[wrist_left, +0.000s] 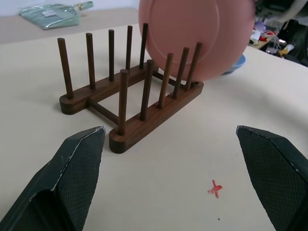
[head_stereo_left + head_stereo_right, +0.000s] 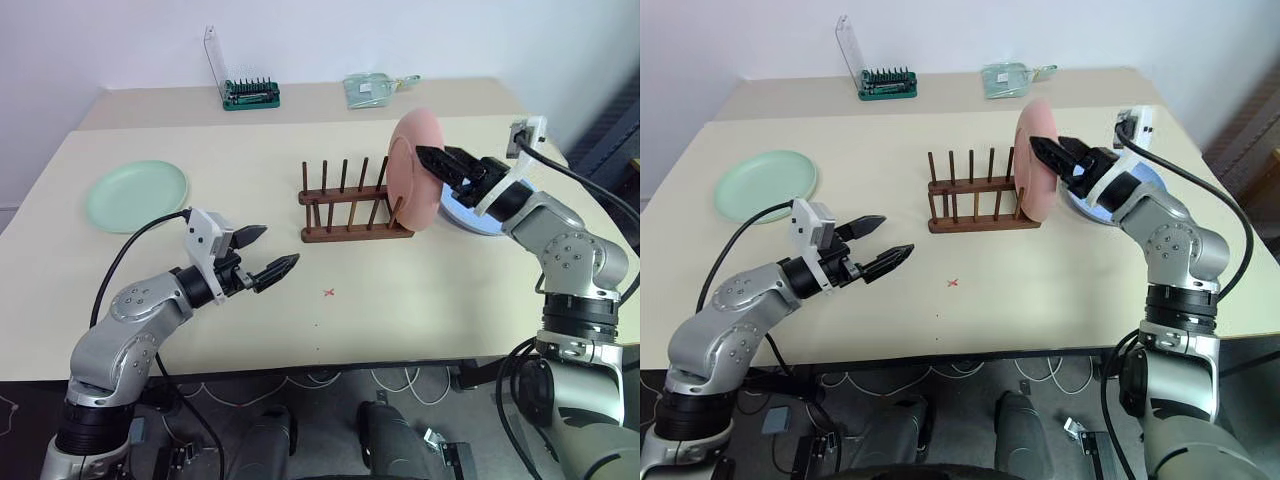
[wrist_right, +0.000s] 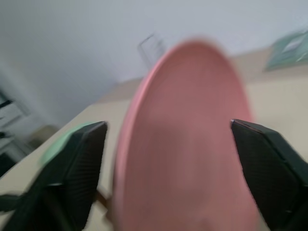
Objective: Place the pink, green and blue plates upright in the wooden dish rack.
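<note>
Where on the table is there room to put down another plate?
Bare tabletop lies in front of the wooden dish rack, around the red cross mark, and between the rack and the green plate. It is crowded by the pink plate, blue plate and right gripper.

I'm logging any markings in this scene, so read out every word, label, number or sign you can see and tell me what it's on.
No readable words, brands or numbers.
Small red "x" mark: drawn on the table, in front of the wooden dish rack.
Packet at the table's far edge: any print is too small to read.
Green tool holder: no legible label.
</note>
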Controlling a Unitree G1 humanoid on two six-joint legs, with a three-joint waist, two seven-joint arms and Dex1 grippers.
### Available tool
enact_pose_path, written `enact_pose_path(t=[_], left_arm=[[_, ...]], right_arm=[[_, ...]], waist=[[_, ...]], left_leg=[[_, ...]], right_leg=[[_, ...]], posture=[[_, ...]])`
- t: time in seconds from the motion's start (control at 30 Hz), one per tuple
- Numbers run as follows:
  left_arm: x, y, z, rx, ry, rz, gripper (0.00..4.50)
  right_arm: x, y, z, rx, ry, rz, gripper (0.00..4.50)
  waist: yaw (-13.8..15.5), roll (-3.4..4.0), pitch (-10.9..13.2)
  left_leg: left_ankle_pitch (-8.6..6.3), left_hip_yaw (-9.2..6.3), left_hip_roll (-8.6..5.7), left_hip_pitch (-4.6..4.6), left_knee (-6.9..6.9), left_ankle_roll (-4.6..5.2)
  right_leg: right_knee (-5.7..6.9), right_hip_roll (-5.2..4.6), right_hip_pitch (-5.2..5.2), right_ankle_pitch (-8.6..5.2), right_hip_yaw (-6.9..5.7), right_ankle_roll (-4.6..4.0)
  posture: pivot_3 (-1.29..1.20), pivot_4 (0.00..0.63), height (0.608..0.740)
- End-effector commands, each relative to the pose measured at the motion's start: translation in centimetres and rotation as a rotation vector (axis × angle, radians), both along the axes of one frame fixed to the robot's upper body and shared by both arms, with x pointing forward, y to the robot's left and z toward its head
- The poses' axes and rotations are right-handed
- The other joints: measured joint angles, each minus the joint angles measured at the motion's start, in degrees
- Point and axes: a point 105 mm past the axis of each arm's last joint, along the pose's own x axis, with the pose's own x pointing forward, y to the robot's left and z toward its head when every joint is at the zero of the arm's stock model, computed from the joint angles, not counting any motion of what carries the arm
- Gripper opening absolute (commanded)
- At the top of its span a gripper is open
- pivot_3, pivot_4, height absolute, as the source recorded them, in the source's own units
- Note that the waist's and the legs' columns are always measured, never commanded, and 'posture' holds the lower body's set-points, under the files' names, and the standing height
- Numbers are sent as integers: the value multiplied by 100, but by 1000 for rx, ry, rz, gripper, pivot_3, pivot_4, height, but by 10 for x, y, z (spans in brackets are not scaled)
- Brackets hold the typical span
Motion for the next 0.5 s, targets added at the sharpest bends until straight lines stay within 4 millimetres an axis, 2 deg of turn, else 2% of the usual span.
enact_pose_path(t=[0.03,0.13,0.2,0.23,0.27,0.37,0.43,0.5], left_arm=[[5,9,9,-10,-43,51,4500],[8,11,9,-10,-43,65,4500],[12,14,8,-18,-37,89,4500],[14,15,8,-19,-37,99,4500],[17,17,7,-29,-33,115,4500],[29,34,10,-64,-46,232,4500],[37,47,10,-87,-47,314,4500],[53,81,10,-110,-56,542,4500]], right_arm=[[-10,-25,56,-108,-248,-172,3928],[-17,-22,74,-191,-349,-195,3928],[-33,3,92,-328,-480,-117,3928],[-39,13,95,-370,-516,-79,3928],[-49,31,96,-416,-550,8,3928],[-76,80,76,-554,-579,268,3928],[-83,97,61,-610,-566,354,3928],[-82,119,32,-725,-532,410,3928]], waist=[[11,1,0],[4,1,0],[-10,2,1],[-23,6,2],[-31,10,2],[-32,10,2],[-15,6,0],[6,4,-2]], left_leg=[[0,0,0,-1,0,0],[0,1,0,-1,0,0],[0,1,0,-1,-1,0],[0,1,1,-1,-2,0],[0,1,1,0,-2,0],[0,0,4,1,-2,0],[0,-1,4,1,0,0],[0,-2,2,0,3,0]], right_leg=[[0,0,0,0,0,0],[-1,0,0,0,0,0],[-1,0,-1,0,0,0],[0,0,-2,0,0,0],[1,0,-3,0,0,1],[3,2,-4,0,0,1],[2,2,-3,0,0,1],[0,0,-1,0,0,2]], posture=[[0,150,740],[0,150,740],[0,150,740],[0,150,740],[0,150,740],[0,150,740],[0,150,740],[0,150,740]])
